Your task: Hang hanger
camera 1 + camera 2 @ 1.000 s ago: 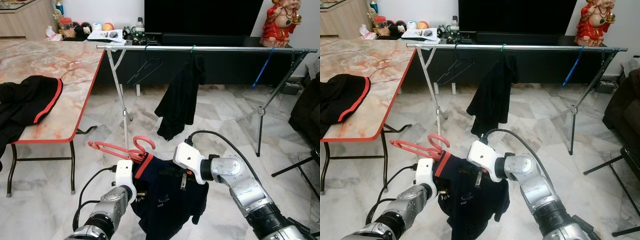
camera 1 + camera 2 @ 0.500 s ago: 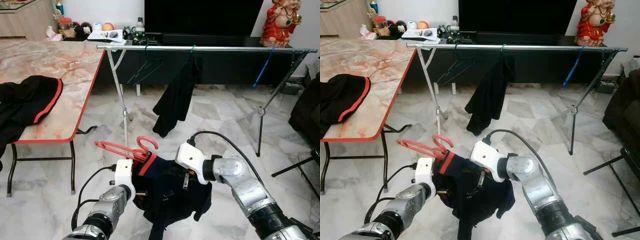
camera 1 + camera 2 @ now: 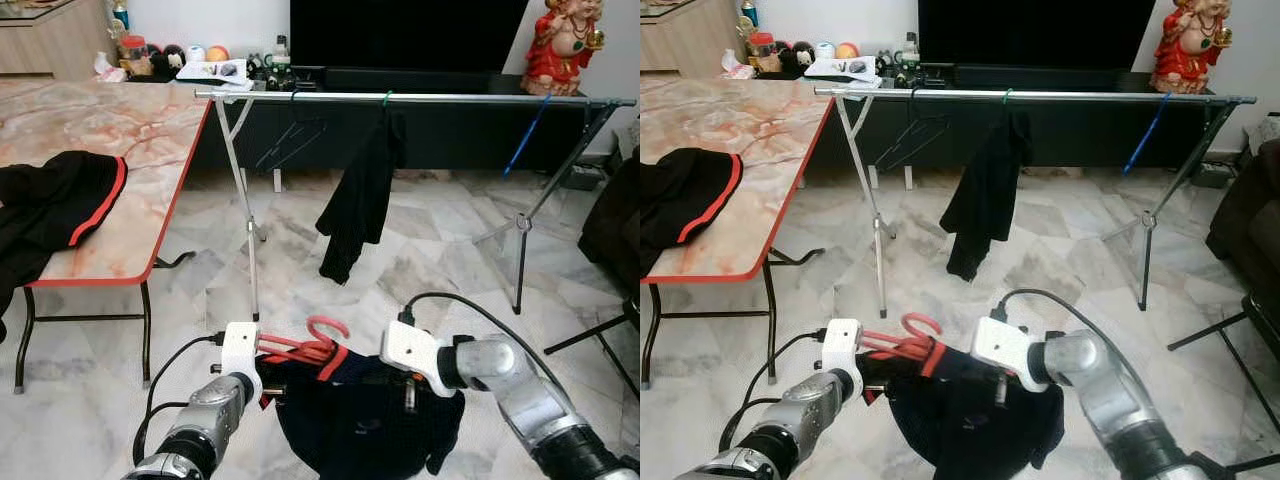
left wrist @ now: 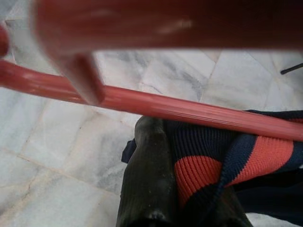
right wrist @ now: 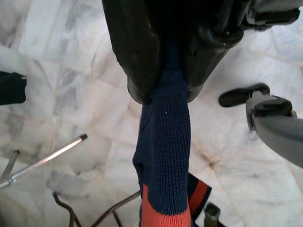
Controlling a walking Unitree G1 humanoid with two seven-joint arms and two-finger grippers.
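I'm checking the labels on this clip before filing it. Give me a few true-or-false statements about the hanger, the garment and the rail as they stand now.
1. The red plastic hanger already hangs on the silver metal rail. False: it is held low between the two arms, in front of the rail.
2. The right claw is shut on the navy knit garment with a red stripe. True.
3. A black garment hangs from the rail. True.
4. The marble-patterned table carries nothing. False: a black cloth with red trim lies on it.
5. The left claw pinches the garment's striped edge just under the hanger. True.
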